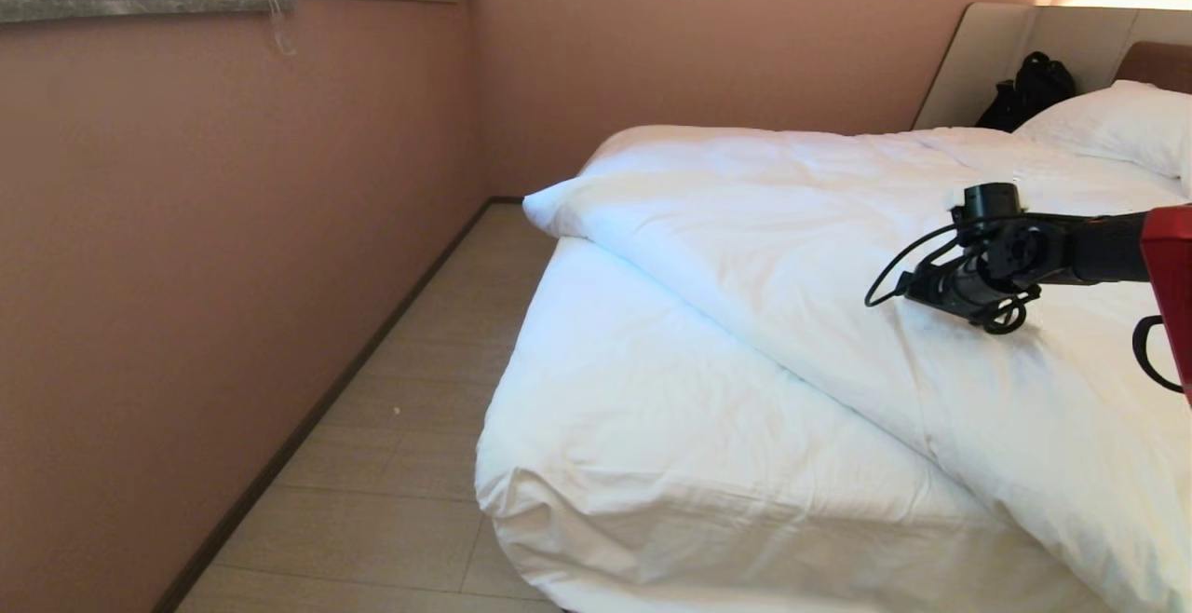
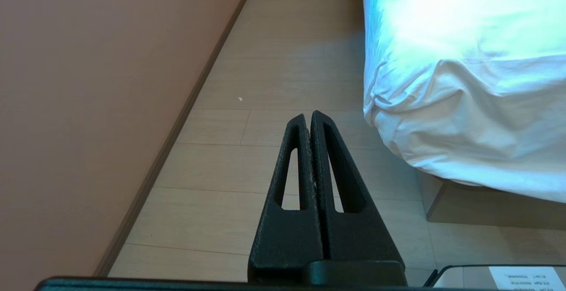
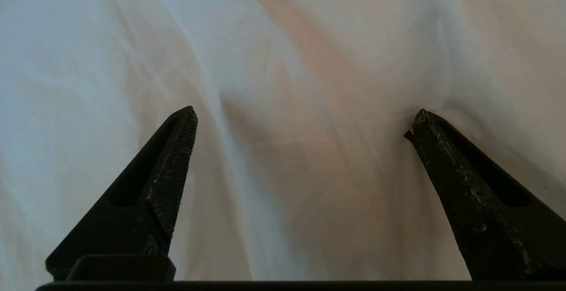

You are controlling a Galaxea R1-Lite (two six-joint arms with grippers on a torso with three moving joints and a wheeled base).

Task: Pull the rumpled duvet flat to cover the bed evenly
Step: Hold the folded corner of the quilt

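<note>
Right tool (image 3: 300,120) spread just above rumpled duvet (image 3: 283,61)

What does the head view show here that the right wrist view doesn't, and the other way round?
Only the head view shows the whole scene: the rumpled duvet lying diagonally, the bare sheet of the bed at the foot corner, a pillow, a black bag and the floor. Only the right wrist view shows the right gripper with jaws wide open, holding nothing. Both show the creased duvet beneath that arm.
</note>
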